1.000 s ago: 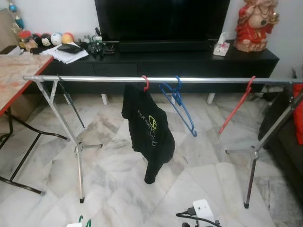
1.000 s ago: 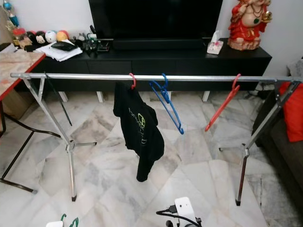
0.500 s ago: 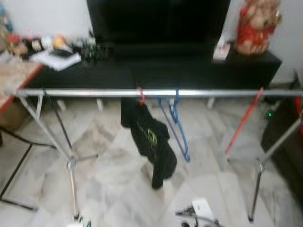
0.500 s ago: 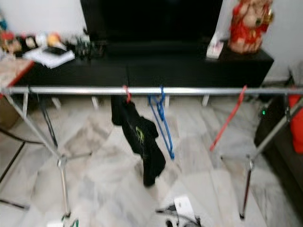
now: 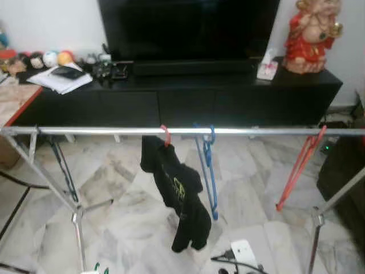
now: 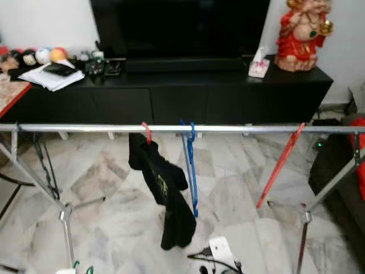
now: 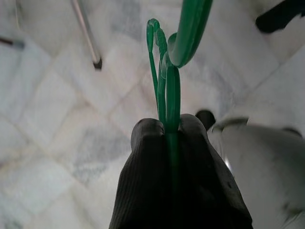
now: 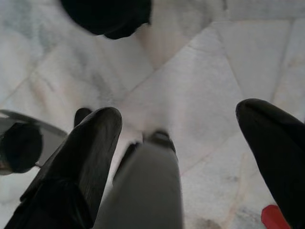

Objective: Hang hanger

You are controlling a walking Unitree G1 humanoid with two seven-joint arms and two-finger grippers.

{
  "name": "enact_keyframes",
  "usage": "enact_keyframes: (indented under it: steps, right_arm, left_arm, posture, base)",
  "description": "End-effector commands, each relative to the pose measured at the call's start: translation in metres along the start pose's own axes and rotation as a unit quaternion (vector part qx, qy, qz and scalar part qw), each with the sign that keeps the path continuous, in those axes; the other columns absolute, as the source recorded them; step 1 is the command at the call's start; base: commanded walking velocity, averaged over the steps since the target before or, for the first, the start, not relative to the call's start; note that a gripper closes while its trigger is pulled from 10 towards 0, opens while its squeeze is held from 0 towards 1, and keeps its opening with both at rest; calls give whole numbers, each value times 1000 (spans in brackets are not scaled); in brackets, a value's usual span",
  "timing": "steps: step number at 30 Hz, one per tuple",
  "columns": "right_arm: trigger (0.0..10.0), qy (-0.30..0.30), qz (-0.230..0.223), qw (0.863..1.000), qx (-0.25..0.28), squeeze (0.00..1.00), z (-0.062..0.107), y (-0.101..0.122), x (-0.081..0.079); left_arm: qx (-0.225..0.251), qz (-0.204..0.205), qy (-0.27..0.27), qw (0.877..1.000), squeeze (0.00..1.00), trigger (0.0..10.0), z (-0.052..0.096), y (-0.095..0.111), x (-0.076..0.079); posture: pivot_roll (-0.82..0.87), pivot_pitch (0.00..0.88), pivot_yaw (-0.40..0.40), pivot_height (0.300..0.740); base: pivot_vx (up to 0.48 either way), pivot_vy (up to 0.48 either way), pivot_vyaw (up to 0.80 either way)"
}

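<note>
Already gripped, a green hanger [image 7: 167,81] is carried low toward the rail [image 5: 114,131]

Below the rail, near its left leg, the green hanger is pinched flat between the closed fingers [image 7: 143,157] of the left gripper [image 7: 167,131], hook pointing away from the wrist, so the hook is free to be lifted over the bar. On the rail a black shirt [image 5: 177,194] hangs from a red hook just left of the middle, a blue hanger [image 5: 208,171] is just beside it, and a red hanger [image 5: 299,168] sits near the right end; the long bare stretch left of the shirt looks like the likely spot. The right gripper [image 8: 178,129] is held with its fingers spread wide, empty, over the floor [image 8: 200,71] below the rail, apparently kept out of the way
</note>
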State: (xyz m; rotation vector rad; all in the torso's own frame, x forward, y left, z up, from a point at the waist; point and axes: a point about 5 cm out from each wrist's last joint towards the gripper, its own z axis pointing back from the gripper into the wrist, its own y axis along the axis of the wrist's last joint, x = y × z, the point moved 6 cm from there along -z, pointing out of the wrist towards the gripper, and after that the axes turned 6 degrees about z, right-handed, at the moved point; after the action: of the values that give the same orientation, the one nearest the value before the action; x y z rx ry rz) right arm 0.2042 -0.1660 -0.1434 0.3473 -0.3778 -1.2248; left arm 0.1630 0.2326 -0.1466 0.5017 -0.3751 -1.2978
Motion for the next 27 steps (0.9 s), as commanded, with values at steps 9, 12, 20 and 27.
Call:
enact_keyframes:
  steps: [9, 12, 20, 27]
  right_arm:
    - [10000, -5, 1, 1000, -5, 0, 1, -3, 5]
    - [10000, -5, 3, 1000, -5, 0, 1, -4, 5]
    - [10000, -2, 12, 1000, -6, 0, 1, -4, 5]
    - [10000, -2, 15, 1000, -6, 0, 1, -4, 5]
  left_arm:
    - [24, -9, 19, 999, 0, 10000, 0, 8, -2]
    - [75, 6, 41, 996, 0, 10000, 1, 28, -12]
    - [202, -10, 41, 978, 0, 10000, 10, 83, -18]
    - [287, -10, 36, 957, 0, 10000, 23, 119, -17]
  posture:
    - [-32, 0, 51, 740]
    - [-31, 0, 51, 740]
    - [-32, 0, 53, 740]
    - [-30, 0, 51, 740]
  base:
    - [197, 0, 0]
    - [0, 0, 0]
    - [0, 0, 0]
    - [0, 0, 0]
